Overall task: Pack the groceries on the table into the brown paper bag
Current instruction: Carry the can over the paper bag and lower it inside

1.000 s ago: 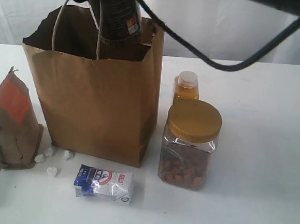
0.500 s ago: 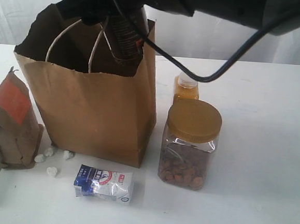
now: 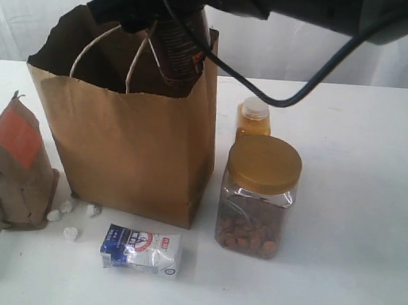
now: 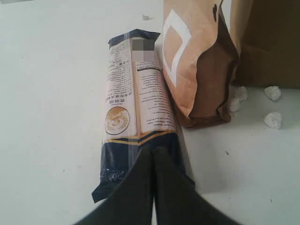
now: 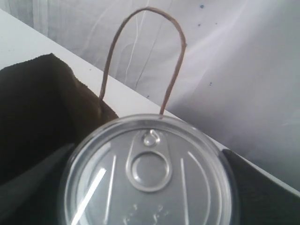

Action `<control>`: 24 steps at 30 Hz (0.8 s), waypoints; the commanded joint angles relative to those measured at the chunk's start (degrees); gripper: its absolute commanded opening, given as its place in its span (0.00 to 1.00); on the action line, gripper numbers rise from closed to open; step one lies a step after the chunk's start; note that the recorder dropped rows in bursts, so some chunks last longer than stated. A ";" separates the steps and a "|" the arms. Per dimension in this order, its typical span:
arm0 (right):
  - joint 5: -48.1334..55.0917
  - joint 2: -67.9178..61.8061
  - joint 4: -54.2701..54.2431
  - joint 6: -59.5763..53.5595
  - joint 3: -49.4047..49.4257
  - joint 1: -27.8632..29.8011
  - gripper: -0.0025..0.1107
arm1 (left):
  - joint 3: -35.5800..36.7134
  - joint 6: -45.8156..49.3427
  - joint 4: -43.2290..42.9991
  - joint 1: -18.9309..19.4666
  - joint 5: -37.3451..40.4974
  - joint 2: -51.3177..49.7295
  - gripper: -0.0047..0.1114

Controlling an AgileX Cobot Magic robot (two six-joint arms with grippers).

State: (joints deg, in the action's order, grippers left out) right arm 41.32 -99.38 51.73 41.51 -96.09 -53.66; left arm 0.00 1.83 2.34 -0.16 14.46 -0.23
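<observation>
The right gripper (image 3: 158, 2) is clamping the silver-lidded dark can (image 5: 150, 173) in the brown paper bag's (image 3: 127, 146) mouth; the left gripper (image 4: 153, 164), jaws together, is hovering over the long blue-white package (image 4: 131, 108) near that bag.

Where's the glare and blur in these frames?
Right wrist view: a bright glare streak crosses the lid of the can, which is otherwise sharp. Left wrist view: the shut left gripper is soft and out of focus; the print on the long package is fairly sharp apart from one pixelated patch. Exterior view: the arm over the paper bag is underexposed, and the backdrop is washed out.
</observation>
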 commanded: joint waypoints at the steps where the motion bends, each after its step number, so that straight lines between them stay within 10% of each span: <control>1: -0.63 0.53 2.39 0.27 -0.63 0.52 0.58 | 0.00 -0.31 0.35 0.12 -0.27 0.23 0.04; 24: 1.85 -1.35 2.29 0.27 -0.49 0.67 0.66 | 0.00 -0.31 0.35 0.12 -0.27 0.23 0.04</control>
State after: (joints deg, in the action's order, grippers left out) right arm 43.16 -101.43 51.53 41.61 -96.09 -53.62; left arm 0.00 1.83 2.34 -0.16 14.46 -0.23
